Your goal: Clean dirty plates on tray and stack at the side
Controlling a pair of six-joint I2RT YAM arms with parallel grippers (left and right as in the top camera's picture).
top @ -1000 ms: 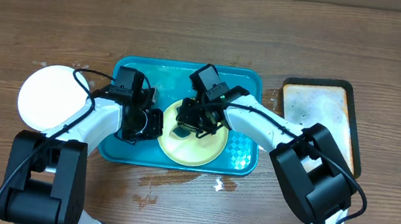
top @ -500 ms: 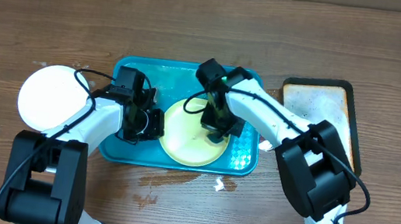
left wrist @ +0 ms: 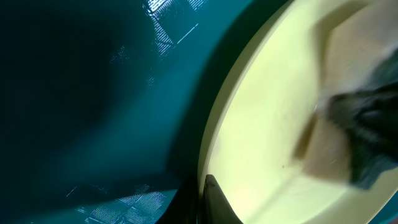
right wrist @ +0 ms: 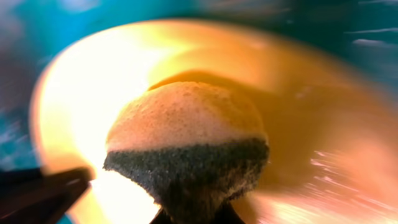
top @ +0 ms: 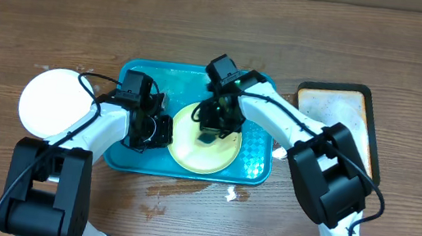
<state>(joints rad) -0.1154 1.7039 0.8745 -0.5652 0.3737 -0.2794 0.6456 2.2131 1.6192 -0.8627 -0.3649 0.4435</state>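
Observation:
A pale yellow plate (top: 204, 152) lies in the teal tray (top: 242, 158). My left gripper (top: 156, 130) is shut on the plate's left rim; in the left wrist view the gripper (left wrist: 203, 186) has one dark finger (left wrist: 217, 202) over the plate (left wrist: 267, 112) and the tray (left wrist: 81, 93) beside it. My right gripper (top: 213, 128) is shut on a sponge and presses it on the plate. In the right wrist view the sponge (right wrist: 186, 140), tan with a dark scouring side, fills the middle over the blurred plate (right wrist: 81, 93). A white plate (top: 52, 101) lies on the table left of the tray; I cannot tell whether it is a stack.
A black-rimmed beige tray (top: 342, 124) lies right of the teal tray. A small white scrap (top: 230, 193) and wet marks lie on the wooden table in front of the teal tray.
My right gripper has swept the sponge across the yellow plate, from its left part to its right part, then back to the upper middle. The left gripper has kept its hold.

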